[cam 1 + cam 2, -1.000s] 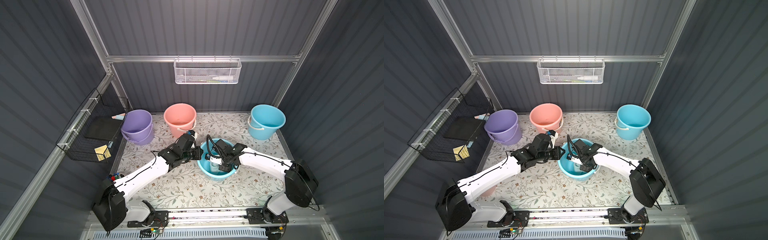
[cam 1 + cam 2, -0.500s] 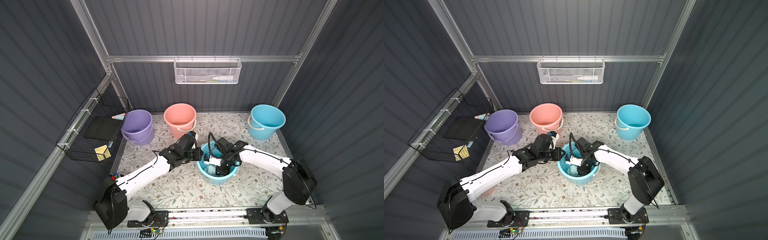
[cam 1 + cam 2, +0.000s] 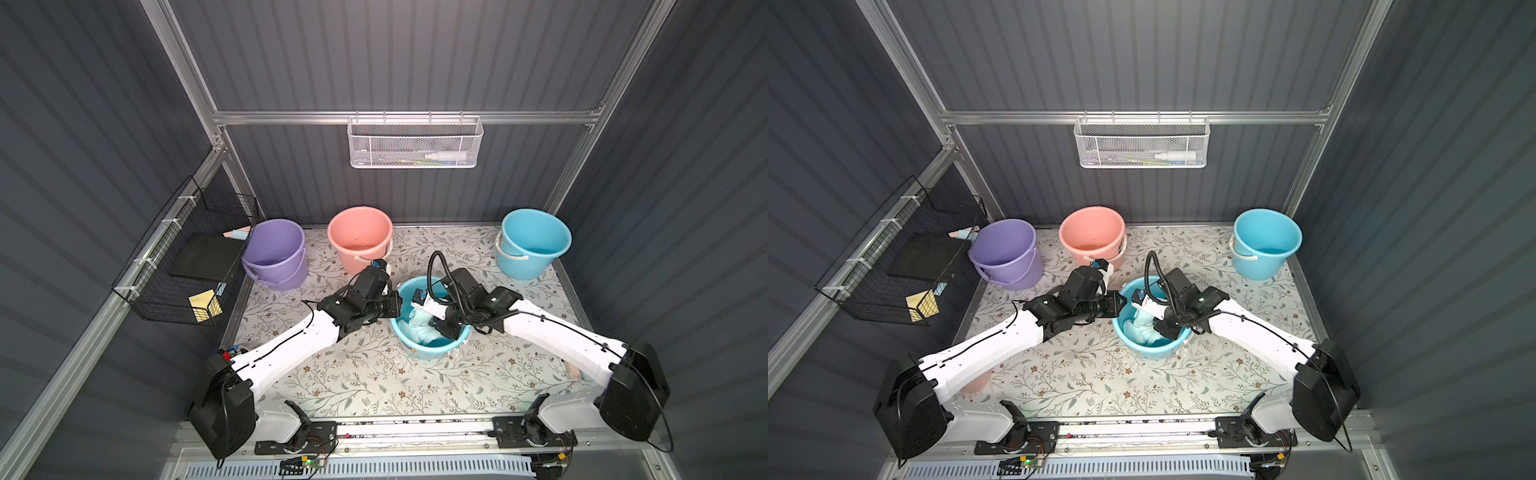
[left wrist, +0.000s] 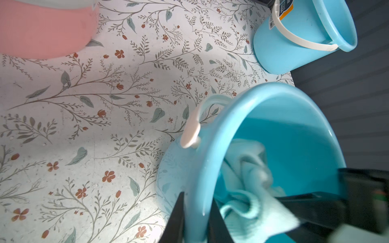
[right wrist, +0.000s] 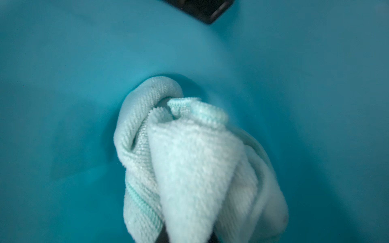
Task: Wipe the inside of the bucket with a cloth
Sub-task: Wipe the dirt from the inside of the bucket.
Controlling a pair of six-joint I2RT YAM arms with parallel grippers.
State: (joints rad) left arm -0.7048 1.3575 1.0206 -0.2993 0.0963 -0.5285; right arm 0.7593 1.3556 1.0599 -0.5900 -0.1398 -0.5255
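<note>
A teal bucket stands tilted mid-floor. My left gripper is shut on its rim at the left side. In the left wrist view one finger is outside the wall and the other is inside, with the gripper pinching the rim. A pale mint cloth lies bunched inside. My right gripper reaches down into the bucket and is shut on the cloth, pressing it against the inner wall. The cloth hides its fingertips.
Along the back wall stand a purple bucket, a pink bucket and a light blue bucket. A white wire basket hangs on the back wall. A black wire basket hangs on the left wall.
My right gripper has swept the cloth around inside the bucket, and the bucket has rocked slightly. The left gripper keeps its hold on the rim.
</note>
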